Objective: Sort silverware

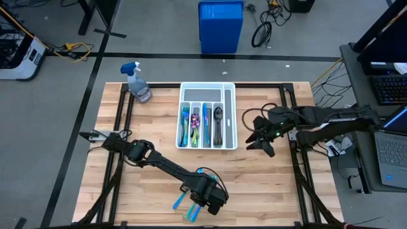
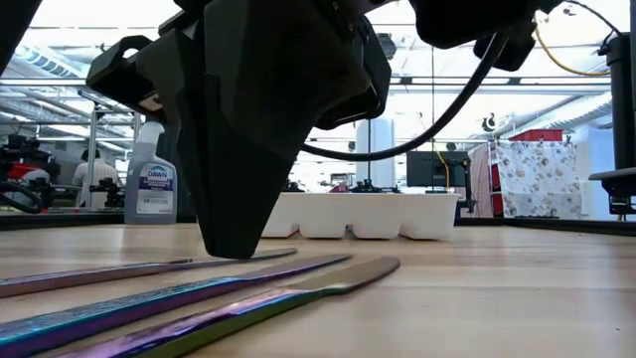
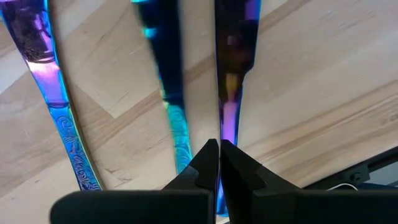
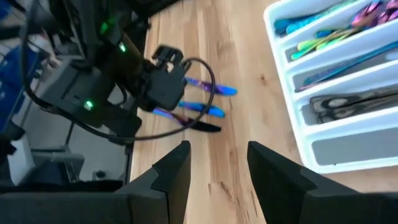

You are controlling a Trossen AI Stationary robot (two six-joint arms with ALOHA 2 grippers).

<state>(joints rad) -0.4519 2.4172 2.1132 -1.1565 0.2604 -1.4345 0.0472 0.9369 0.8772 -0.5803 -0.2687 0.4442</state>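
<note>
Three iridescent blue knives (image 3: 53, 93) (image 1: 180, 202) lie flat side by side on the wooden table near its front edge; their ends show beside the arm. My left gripper (image 3: 219, 152) points steeply down over them and is shut on nothing. The white tray (image 1: 184, 89) at the table's middle far side holds blue-teal forks (image 1: 185, 124), rainbow spoons (image 1: 195, 122) and dark spoons (image 1: 218, 124) in separate slots. My right gripper (image 1: 259, 141) hangs open above the table, just right of the tray, with nothing between its fingers. My left gripper has its two shut fingertips just above one knife's handle (image 3: 227, 127). The knife lies along the table (image 2: 149, 268) with the two others beside it.
A spray bottle (image 1: 138, 83) stands at the table's far left corner. A blue bin (image 1: 220, 25) sits on the floor beyond the table. A laptop (image 1: 391, 152) is off the right edge. Bare wood lies between the knives and the tray.
</note>
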